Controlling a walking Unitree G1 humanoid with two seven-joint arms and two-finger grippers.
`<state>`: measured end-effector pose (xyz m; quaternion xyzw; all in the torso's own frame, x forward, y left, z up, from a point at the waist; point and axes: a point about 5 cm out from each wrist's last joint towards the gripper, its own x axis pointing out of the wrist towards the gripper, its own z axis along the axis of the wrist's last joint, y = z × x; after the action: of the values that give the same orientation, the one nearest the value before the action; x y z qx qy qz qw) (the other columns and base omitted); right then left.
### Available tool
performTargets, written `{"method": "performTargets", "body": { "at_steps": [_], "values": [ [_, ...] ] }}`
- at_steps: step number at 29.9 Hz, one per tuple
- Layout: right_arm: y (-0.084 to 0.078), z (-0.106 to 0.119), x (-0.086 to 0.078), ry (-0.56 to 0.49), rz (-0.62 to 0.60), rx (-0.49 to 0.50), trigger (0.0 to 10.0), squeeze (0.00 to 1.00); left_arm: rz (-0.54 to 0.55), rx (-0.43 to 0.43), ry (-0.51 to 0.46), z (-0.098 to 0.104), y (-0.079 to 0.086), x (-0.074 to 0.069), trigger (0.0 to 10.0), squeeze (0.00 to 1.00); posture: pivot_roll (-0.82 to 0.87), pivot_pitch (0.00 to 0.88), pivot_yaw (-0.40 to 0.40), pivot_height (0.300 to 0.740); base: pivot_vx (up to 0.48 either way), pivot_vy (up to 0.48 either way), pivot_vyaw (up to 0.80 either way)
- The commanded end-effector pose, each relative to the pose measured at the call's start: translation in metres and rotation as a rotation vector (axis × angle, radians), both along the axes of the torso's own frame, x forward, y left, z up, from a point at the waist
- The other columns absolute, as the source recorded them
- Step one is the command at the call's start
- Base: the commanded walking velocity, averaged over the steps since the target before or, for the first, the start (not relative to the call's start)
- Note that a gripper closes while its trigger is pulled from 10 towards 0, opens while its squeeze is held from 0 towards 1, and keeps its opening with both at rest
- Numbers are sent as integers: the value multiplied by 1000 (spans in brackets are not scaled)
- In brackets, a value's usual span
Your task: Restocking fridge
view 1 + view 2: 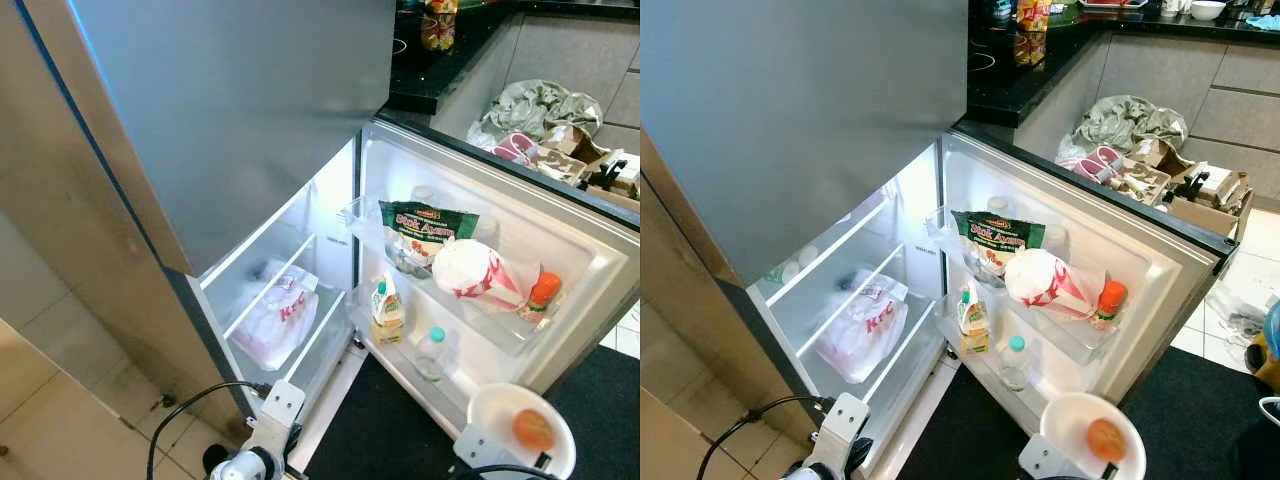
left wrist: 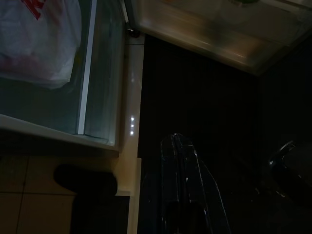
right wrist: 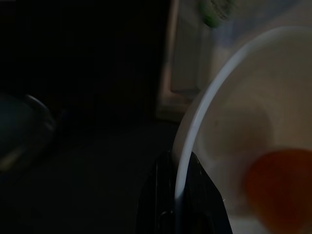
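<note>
The fridge compartment [image 1: 300, 250] stands open, its door [image 1: 590, 260] swung out to my right. My right gripper [image 3: 178, 163] is shut on the rim of a white bowl [image 1: 500, 402] holding an orange fruit [image 1: 533, 430], low in front of the door. The door's upper shelf carries a green snack bag [image 1: 428, 225], a white-and-red wrapped pack [image 1: 470, 272] and an orange-capped bottle [image 1: 541, 295]. Below stand a yellow-green bottle [image 1: 387, 312] and a clear teal-capped bottle [image 1: 432, 352]. A KFC plastic bag [image 1: 275, 318] lies on an inner shelf. My left gripper [image 2: 178, 139] hangs shut near the floor.
The closed upper fridge door [image 1: 230, 110] looms above the open compartment. A black counter [image 1: 440, 70] runs behind, with a grey bag [image 1: 540, 105] and a cluttered cardboard box [image 1: 575, 155] on the floor beyond the door. A dark mat [image 1: 380, 430] lies underfoot.
</note>
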<state>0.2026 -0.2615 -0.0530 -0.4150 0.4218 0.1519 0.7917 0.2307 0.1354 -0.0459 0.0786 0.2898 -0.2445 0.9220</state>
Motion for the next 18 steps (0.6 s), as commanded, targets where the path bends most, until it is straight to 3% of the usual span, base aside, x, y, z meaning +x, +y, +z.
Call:
{"method": "performTargets", "body": {
  "at_steps": [1,2,5,7,8,11,13,15,16,18],
  "values": [
    [1,1,2,-18,17,-3,10000,0,3,23,5,-2,7,-3,10000,0,-130,57,34,740,0,0,0],
    [-12,10,8,-49,30,-25,10000,0,1,25,0,-1,8,-1,10000,0,-129,58,37,740,0,0,0],
    [-19,15,10,-62,38,-37,10000,0,1,26,-1,0,8,-1,10000,0,-129,58,37,740,0,0,0],
    [-36,28,17,-100,32,-61,10000,0,2,26,-6,1,8,1,10000,0,-126,60,42,740,0,0,0],
    [-36,28,17,-100,32,-61,10000,0,2,26,-6,1,8,1,10000,0,-126,60,42,740,0,0,0],
    [-78,60,27,-195,-36,-169,10000,0,2,24,-15,2,8,2,10000,0,-121,60,46,740,0,0,0],
    [-78,60,27,-195,-36,-169,10000,0,2,24,-15,2,8,2,10000,0,-121,60,46,740,0,0,0],
    [-101,77,28,-235,-105,-231,10000,0,3,25,-17,3,9,3,10000,0,-117,59,44,740,0,0,0],
    [-101,77,28,-235,-105,-231,10000,0,3,25,-17,3,9,3,10000,0,-117,59,44,740,0,0,0],
    [-126,95,24,-279,-207,-294,10000,0,9,27,-18,3,11,3,10000,0,-111,58,32,740,0,0,0]
  ]
}}
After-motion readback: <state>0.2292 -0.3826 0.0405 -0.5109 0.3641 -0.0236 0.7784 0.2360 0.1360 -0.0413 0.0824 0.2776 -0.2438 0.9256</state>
